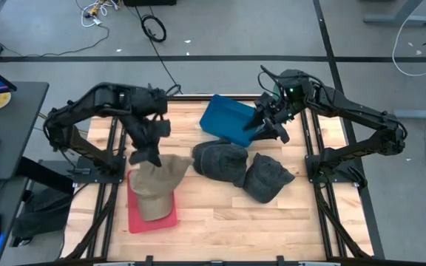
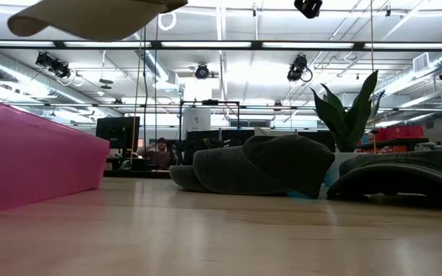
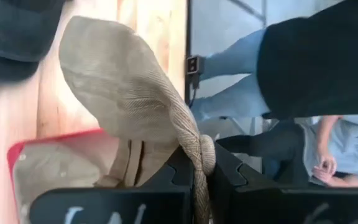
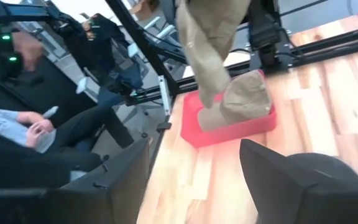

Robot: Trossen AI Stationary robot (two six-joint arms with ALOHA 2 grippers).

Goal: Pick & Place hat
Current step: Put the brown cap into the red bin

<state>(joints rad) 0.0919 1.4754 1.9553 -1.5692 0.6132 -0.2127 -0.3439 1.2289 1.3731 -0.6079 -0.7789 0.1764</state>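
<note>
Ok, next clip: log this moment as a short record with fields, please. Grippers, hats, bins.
left gripper: shut on tan hat, holding it above the red bin
red bin contents: another tan hat already inside
right gripper: open, hovering by the blue bin
dark hats: two, lying on the table, to the right of the red bin

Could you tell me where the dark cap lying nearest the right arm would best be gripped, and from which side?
I would take the dark cap by its outer crown edge, coming straight down from above on the side facing the right gripper. It lies flat and soft on the table, and its other side touches the second dark cap, so a pinch there likely lifts only one.
</note>
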